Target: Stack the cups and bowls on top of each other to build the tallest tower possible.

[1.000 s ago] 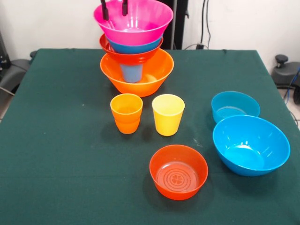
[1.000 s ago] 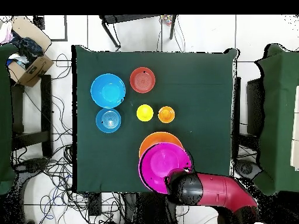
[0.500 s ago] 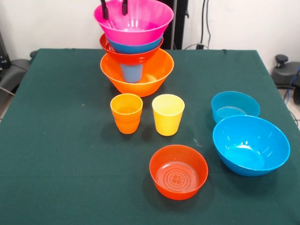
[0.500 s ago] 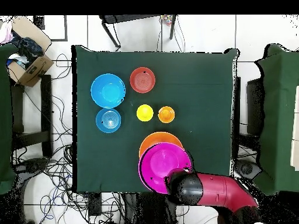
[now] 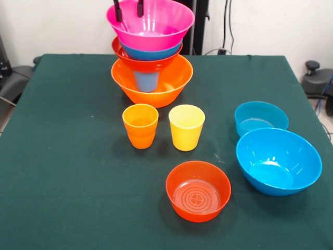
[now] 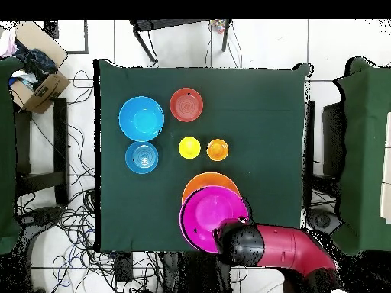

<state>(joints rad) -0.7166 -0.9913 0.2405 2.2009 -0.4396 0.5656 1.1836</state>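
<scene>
The tower [image 5: 150, 57] stands at twelve o'clock on the worktop [image 5: 62, 156] in the front view: a big orange bowl [image 5: 152, 83] as base, a blue cup [image 5: 146, 80] inside it, then a red-orange bowl [image 5: 140, 63], a blue bowl [image 5: 148, 52] and the pink bowl [image 5: 151, 23] on top.

The step in hand looks like seating the pink bowl. To do it well, the bowl should sit level and centred over the blue one before the gripper leaves; it appears to lean or sit a little off toward three o'clock, so a small correction toward nine o'clock may be needed. The way out should then be slow and straight up, since the tower rests on a single cup and could tip.

The gripper [image 5: 128, 9] comes in from above, and its two dark fingers [image 5: 117, 11] stand a modest way apart, both reaching down inside the pink bowl near its far wall. Whether they press on the bowl or have let it go cannot be told.

Loose pieces wait nearer: an orange cup [image 5: 140, 125] and a yellow cup [image 5: 186, 126] side by side at centre, a second red-orange bowl [image 5: 198, 190] at six o'clock, and a small blue bowl [image 5: 260, 118] just beside a large blue bowl [image 5: 278, 161] at four o'clock.
</scene>
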